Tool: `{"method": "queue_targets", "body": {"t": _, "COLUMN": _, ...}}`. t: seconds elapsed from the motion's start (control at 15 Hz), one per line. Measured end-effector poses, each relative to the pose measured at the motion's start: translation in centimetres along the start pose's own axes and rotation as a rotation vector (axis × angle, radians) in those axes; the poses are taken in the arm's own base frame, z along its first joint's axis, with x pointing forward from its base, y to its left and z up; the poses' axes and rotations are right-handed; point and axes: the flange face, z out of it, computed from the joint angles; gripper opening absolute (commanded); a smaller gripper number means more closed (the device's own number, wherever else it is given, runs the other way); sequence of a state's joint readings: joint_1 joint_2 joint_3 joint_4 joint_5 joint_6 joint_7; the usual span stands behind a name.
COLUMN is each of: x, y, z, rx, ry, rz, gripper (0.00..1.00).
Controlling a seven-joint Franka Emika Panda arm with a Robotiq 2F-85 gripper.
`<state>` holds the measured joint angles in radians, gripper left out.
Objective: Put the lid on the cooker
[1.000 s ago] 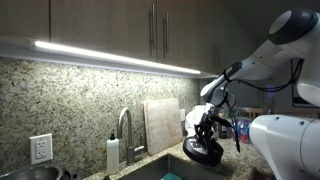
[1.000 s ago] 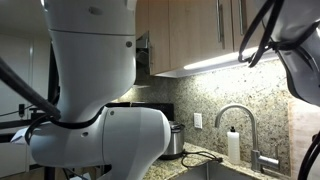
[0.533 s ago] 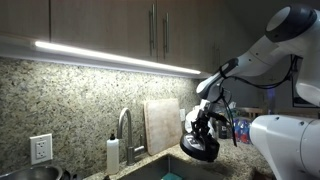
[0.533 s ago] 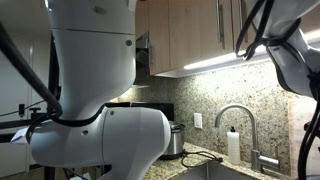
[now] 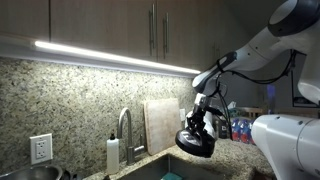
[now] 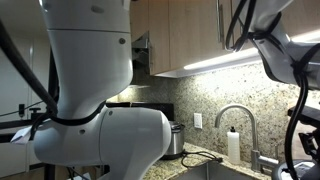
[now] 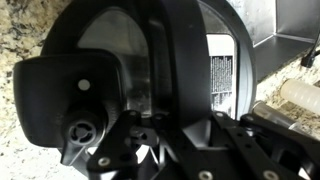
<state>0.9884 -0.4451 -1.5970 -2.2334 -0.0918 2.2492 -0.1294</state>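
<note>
Kitchen wall under wood cabinets point(image 5: 110, 25).
A light strip point(image 5: 110, 57) glows over the speckled granite backsplash point(image 5: 70, 105); two outlets point(image 5: 40, 148), a faucet point(image 5: 125, 115) and board point(image 5: 162, 122) sit along it.

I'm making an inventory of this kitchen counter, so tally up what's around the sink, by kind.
lid: 1
faucet: 1
soap bottle: 1
cutting board: 1
wall outlets: 2
Total: 6
</note>
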Motion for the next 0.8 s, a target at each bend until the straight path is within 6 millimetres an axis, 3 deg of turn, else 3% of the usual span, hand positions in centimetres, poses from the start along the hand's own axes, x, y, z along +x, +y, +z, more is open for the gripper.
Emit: {"method": "queue_targets", "body": {"t": 0.8, "x": -5.0, "y": -7.6, "z": 0.4, "rx": -0.173, "ry": -0.169, "rz": -0.126, "gripper": 0.06}}
